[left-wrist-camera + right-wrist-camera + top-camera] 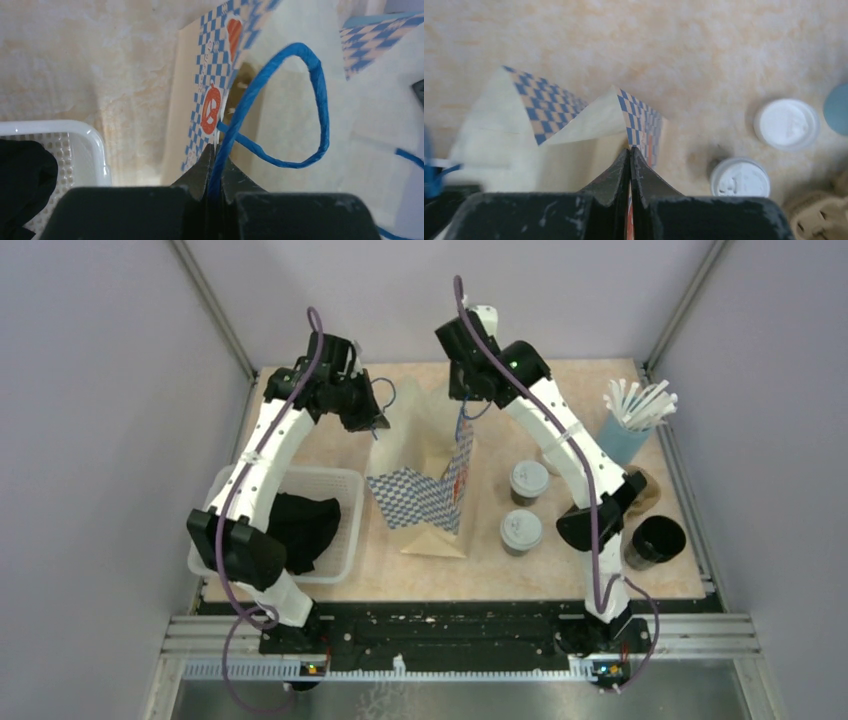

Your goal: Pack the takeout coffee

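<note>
Left fingers [197,175] clamp the paper bag's [420,498] blue twine handle [320,100], right fingers [614,180] pinch its right wall. Uneven pulling could tear the paper or topple the bag.

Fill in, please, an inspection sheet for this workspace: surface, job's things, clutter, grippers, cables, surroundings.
Surface: beige mottled table.
Job's things: far coffee cup and near coffee cup, both lidded, stand right of the paper bag, outside it.
Clutter: black lidless cup; blue holder with white sticks; white basket holding black cloth.
Grippers: left gripper shut on the bag's blue handle; right gripper shut on the bag's top edge.
Cables: purple cables run along both arms; none touches the cups.
Surroundings: grey walls.
</note>
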You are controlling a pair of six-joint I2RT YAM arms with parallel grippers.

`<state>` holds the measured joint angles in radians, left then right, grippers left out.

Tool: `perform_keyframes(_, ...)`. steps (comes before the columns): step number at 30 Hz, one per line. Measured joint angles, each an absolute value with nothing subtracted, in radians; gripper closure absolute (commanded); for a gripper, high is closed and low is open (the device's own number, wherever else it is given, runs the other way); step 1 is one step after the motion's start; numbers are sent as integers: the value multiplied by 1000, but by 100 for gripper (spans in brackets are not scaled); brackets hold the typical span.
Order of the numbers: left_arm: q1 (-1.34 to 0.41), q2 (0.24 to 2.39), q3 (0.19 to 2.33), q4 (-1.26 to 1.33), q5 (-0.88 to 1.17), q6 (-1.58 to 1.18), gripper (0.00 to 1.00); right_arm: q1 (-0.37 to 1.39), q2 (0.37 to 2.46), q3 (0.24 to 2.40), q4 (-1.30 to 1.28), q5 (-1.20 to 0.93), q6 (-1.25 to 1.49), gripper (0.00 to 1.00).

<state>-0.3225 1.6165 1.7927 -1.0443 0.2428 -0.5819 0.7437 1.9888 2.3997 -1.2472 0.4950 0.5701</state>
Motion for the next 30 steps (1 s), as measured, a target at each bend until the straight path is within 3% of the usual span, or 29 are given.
perform_keyframes(2, -307, 1623, 1794, -1013, 248, -581, 95, 764, 2040, 2532, -1220, 499, 524, 100)
perform_keyframes(3, -307, 1579, 1736, -941, 245, -578, 98, 780, 2025, 2530, -1183, 499, 500, 100)
perform_keyframes(8, -283, 1309, 1402, -820, 208, -608, 100, 839, 1758, 2159, -954, 452, 452, 100)
perform_keyframes(16, -212, 1546, 1469, -896, 211, -595, 100, 880, 1746, 2106, -788, 365, 409, 100)
perform_keyframes(23, -224, 1310, 1393, -744, 354, -570, 100, 748, 1607, 1706, -649, 323, 397, 100)
perform_keyframes(30, -224, 1232, 1361, -541, 451, -570, 100, 717, 1599, 1730, -507, 209, 319, 100)
